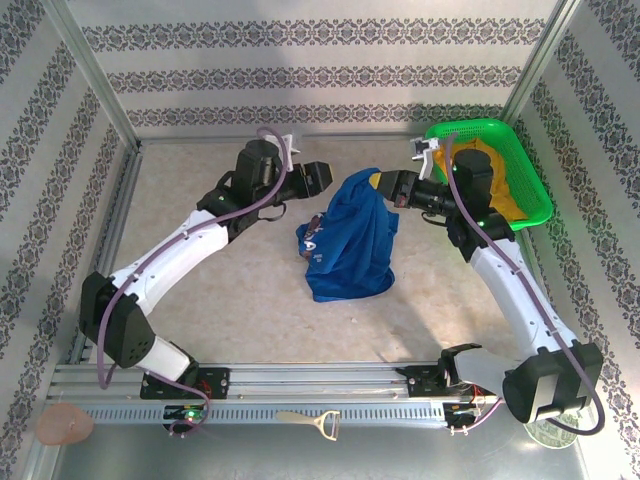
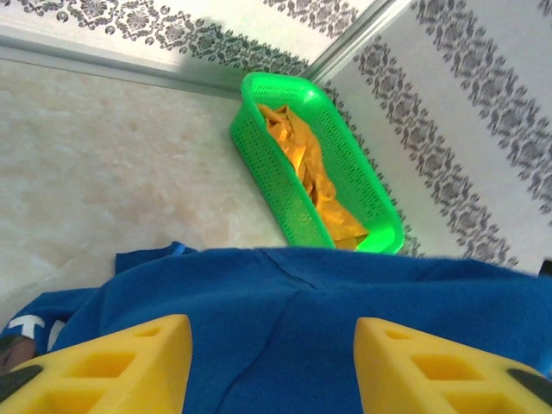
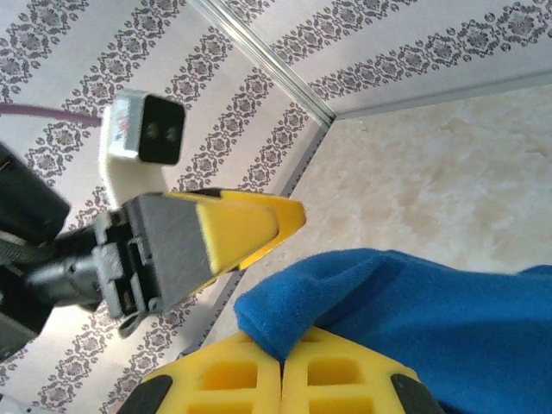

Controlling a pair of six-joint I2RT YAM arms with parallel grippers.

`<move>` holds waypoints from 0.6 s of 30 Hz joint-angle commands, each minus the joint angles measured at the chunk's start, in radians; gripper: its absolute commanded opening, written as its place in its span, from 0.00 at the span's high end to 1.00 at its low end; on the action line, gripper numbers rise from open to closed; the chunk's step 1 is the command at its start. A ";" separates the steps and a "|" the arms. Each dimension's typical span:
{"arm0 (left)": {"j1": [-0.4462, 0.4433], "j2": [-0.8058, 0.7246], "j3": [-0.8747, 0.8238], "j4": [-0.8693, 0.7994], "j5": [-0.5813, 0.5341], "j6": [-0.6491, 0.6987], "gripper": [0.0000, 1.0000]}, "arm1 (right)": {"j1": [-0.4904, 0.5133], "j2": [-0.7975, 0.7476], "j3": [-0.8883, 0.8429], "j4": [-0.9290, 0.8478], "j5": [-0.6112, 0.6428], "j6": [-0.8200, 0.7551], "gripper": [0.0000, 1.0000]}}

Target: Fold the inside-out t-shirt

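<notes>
At the table's [image 1: 240,300] middle, the right gripper [image 1: 378,183] clamps a raised fold of the t-shirt [image 1: 350,245]; the left gripper [image 2: 272,362] stands parted, holding nothing.

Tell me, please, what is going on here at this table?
Two robot arms are working on a blue t-shirt that lies bunched in the middle of the table. The right claw is shut on a pinch of the shirt's cloth, while the left claw stands open over the shirt. No neat fold shows yet. A green basket holding a mustard garment sits at the far right.
</notes>
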 commanded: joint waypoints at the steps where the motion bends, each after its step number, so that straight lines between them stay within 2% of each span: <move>1: -0.040 -0.015 -0.018 -0.062 -0.059 0.129 0.53 | -0.014 -0.012 -0.017 0.042 -0.030 0.011 1.00; 5: -0.075 0.000 -0.039 -0.007 -0.039 0.168 0.53 | -0.019 -0.017 -0.036 0.037 -0.023 0.013 1.00; 12: -0.136 -0.005 -0.039 0.036 -0.060 0.238 0.48 | -0.020 -0.013 -0.043 0.033 -0.008 0.010 1.00; 18: -0.150 0.008 -0.044 0.062 -0.083 0.244 0.46 | -0.021 -0.005 -0.040 0.033 -0.006 0.008 1.00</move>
